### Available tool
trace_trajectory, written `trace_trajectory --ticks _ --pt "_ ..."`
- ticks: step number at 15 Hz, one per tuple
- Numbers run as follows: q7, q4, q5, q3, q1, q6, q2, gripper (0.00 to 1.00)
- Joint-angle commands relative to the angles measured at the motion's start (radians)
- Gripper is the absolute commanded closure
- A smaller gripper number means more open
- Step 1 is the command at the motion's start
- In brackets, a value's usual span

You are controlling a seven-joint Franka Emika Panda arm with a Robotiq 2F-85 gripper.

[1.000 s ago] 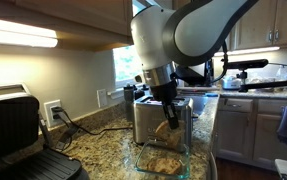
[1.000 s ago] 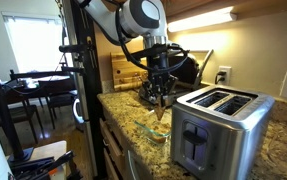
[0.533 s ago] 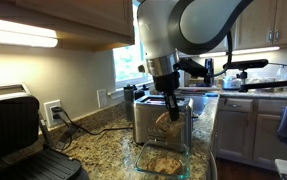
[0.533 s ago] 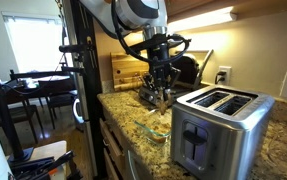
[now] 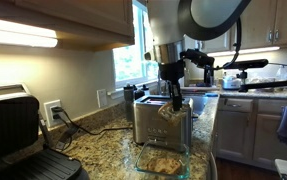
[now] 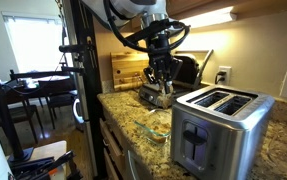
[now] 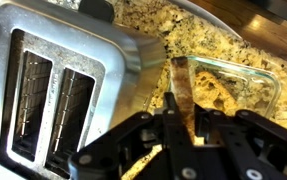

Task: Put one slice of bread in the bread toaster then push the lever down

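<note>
Pickup is done: we see the gripper [image 5: 170, 100] closed on the slice of bread [image 7: 182, 90], held above the glass dish [image 7: 258, 80] beside the bread toaster [image 7: 123, 62]; insertion into its empty slots and the lever press remain.

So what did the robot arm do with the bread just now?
The gripper, shut on the slice of bread, went up and lifted the slice higher above the glass dish. The bread toaster, the dish with its other slice and the black grill press stayed where they were.
</note>
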Motion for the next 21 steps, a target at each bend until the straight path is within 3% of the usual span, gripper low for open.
trace_trajectory --ticks 1,12,21 --pt "0.008 -0.049 -0.002 -0.006 -0.014 0.03 -0.079 0.93" --pt "0.023 -0.012 -0.013 -0.011 -0.031 0.026 -0.104 0.94" --pt "0.036 0.083 -0.023 -0.033 -0.08 0.017 -0.062 0.94"
